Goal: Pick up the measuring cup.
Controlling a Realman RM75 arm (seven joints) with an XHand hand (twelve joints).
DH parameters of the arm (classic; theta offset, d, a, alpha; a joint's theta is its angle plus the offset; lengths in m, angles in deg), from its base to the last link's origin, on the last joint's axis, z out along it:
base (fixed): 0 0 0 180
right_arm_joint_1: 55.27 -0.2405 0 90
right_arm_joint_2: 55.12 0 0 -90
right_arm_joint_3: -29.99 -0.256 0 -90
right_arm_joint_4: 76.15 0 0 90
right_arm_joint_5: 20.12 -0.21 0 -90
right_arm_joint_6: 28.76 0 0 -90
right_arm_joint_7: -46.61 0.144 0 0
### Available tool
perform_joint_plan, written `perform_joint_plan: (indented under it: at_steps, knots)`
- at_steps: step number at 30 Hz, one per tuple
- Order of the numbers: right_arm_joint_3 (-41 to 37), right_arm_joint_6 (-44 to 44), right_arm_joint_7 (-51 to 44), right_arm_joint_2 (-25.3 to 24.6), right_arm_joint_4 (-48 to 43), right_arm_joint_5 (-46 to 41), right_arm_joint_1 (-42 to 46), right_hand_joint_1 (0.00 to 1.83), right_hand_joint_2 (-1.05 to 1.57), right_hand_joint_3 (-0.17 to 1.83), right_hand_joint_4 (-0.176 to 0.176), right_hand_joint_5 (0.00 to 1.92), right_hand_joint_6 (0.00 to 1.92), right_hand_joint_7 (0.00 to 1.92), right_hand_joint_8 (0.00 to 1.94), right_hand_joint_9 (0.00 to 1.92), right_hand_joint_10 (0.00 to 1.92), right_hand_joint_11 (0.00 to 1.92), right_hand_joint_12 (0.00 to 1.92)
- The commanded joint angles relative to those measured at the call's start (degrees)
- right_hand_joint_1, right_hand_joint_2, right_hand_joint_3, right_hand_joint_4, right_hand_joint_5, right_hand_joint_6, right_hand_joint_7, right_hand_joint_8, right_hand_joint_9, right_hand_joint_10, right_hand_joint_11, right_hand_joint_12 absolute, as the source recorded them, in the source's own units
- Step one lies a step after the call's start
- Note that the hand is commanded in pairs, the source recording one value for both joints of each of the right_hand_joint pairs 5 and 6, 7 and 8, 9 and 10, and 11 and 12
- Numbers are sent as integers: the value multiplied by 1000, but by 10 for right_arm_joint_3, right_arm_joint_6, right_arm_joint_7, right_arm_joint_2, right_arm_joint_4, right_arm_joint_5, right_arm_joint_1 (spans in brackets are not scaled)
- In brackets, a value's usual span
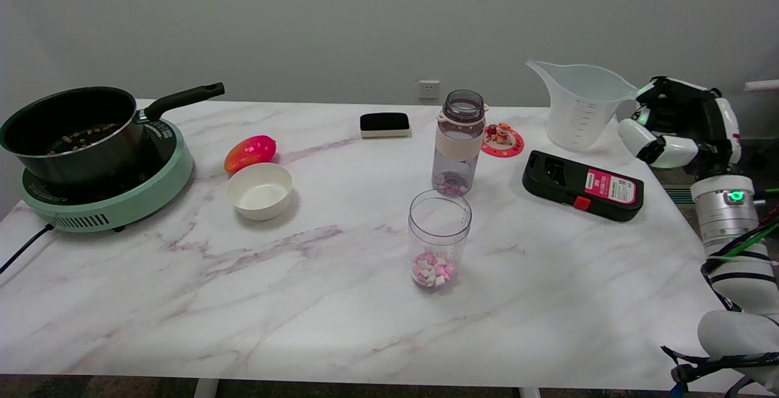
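Observation:
The measuring cup [577,109] is a translucent jug with printed scale marks and a spout pointing left. It stands upright at the table's far right, and its base looks to be on the tabletop. My right hand [678,119] is right beside the cup's right side. Its fingers [638,133] curl around the handle, which they mostly hide. The arm rises from the lower right, off the table's right edge.
A black device with a red label [583,185] lies just in front of the cup. A pink coaster [503,140], a lidless bottle [459,142] and a clear jar of pink-white cubes [437,238] sit mid-table. Further left are an eraser [384,124], a white bowl [260,190], a mango [249,153] and a pot on a cooker [91,142].

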Motion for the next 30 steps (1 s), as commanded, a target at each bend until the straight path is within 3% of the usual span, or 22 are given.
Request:
perform_joint_plan:
  at_steps: [1, 4, 10, 17, 24, 26, 28, 30]
  knots:
    - [58, 31, 62, 2, 3, 7, 2, 1273, -21, 1221, 0, 999, 999, 1386, 1386, 1392, 1392, 1264, 1264]
    - [58, 32, 63, 2, 1, 5, 2, 1272, -24, 1182, 0, 943, 943, 1352, 1352, 1346, 1346, 1225, 1225]
    - [73, 32, 70, 6, 1, 5, -11, 1285, -151, 1090, 0, 722, 722, 1164, 1164, 1033, 1033, 936, 936]
    - [68, -8, 115, 4, 5, 9, 8, 1282, -118, 1016, 0, 662, 662, 1158, 1158, 1024, 1024, 902, 902]
    - [79, -14, 124, -1, -28, 12, 58, 1260, 64, 919, 0, 733, 733, 1219, 1219, 1135, 1135, 959, 959]
    - [98, -17, 127, -2, -21, 10, 59, 1253, 32, 975, 0, 753, 753, 1227, 1227, 1113, 1113, 962, 962]
    - [110, -17, 129, -2, -16, 6, 58, 1267, -127, 1149, 0, 724, 724, 1150, 1150, 808, 808, 755, 755]
    - [115, -11, 126, -2, -7, 6, 49, 1282, -150, 1174, 0, 665, 665, 1030, 1030, 694, 694, 676, 676]
